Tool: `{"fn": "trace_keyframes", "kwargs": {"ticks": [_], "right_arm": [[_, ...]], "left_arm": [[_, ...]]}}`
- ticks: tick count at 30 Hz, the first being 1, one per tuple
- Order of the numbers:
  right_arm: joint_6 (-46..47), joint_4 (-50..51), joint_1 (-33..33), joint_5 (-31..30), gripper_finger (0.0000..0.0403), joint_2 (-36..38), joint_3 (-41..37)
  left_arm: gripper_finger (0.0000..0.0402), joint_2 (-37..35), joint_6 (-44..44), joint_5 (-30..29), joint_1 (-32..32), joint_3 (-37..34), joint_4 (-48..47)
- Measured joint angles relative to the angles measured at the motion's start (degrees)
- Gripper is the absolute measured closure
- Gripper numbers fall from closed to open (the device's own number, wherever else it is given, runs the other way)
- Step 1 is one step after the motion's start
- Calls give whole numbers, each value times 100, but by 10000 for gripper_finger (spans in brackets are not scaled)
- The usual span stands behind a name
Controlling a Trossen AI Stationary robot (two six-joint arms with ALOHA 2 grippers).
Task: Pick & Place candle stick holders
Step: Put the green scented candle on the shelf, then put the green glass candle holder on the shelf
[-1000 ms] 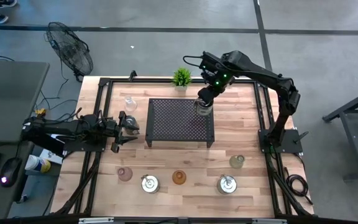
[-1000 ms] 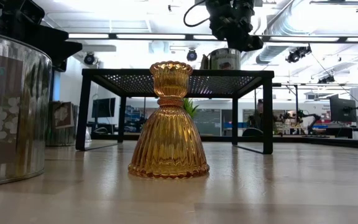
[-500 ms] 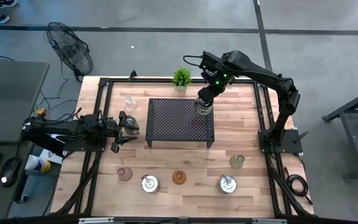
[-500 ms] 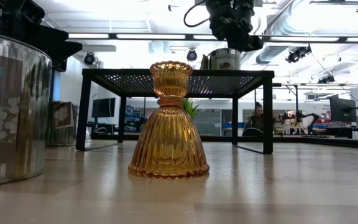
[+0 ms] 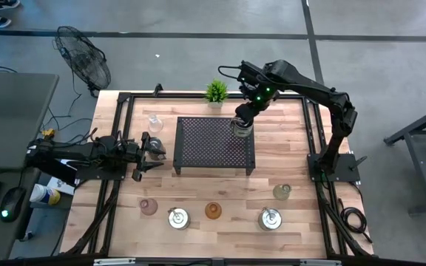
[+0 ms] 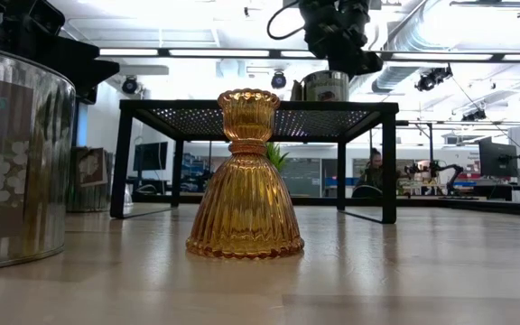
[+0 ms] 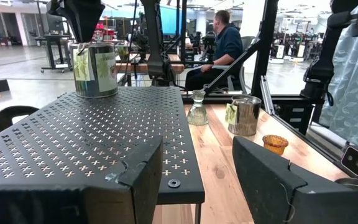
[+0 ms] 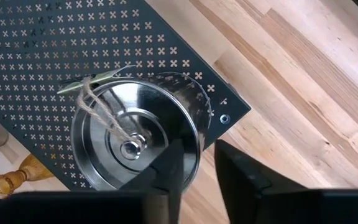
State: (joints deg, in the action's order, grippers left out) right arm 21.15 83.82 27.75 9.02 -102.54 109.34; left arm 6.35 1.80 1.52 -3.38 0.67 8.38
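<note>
A silver tin candle holder (image 5: 242, 127) with a twine tag stands on its base on the far right corner of the black perforated rack (image 5: 214, 144); it also shows in the right wrist view (image 8: 135, 140), the low view (image 6: 325, 86) and the left wrist view (image 7: 95, 67). My right gripper (image 8: 199, 155) points down over it, narrowly open, one finger inside the tin and one outside. My left gripper (image 7: 197, 180) is open and empty beside the rack's left edge (image 5: 150, 148). Pink (image 5: 149, 206), amber (image 5: 213, 210), greenish (image 5: 282, 192), clear (image 5: 154, 122) and three silver holders (image 5: 177, 217) (image 5: 270, 218) stand on the table. My right gripper comes from above, its fingers (image 8: 169, 165) astride the tin's wall at the rim (image 8: 194, 152). Bare wood shows between the outer finger and the wall. Whether the inner finger touches the wall I cannot tell. The tin stands upright on the rack.
A small green potted plant (image 5: 215, 91) stands just beyond the rack's far edge. Black frame rails (image 5: 120, 140) run along the table's left and right sides. A person sits in the room beyond (image 7: 225, 43). Bare wood lies between the rack and the near row of holders.
</note>
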Motion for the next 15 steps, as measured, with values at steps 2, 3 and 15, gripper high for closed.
{"fn": "trace_keyframes", "kwargs": {"ticks": [2, 3, 15], "right_arm": [[0, 33, 0, 0, 294, 7, 0], [0, 37, 0, 0, 287, 16, 0], [197, 37, 87, 17, 265, 486, 11]], "left_arm": [[213, 2, 0, 0, -2, 0, 0], [213, 0, 0, 0, -2, 0, 0], [213, 2, -1, 0, -2, 0, 0]]}}
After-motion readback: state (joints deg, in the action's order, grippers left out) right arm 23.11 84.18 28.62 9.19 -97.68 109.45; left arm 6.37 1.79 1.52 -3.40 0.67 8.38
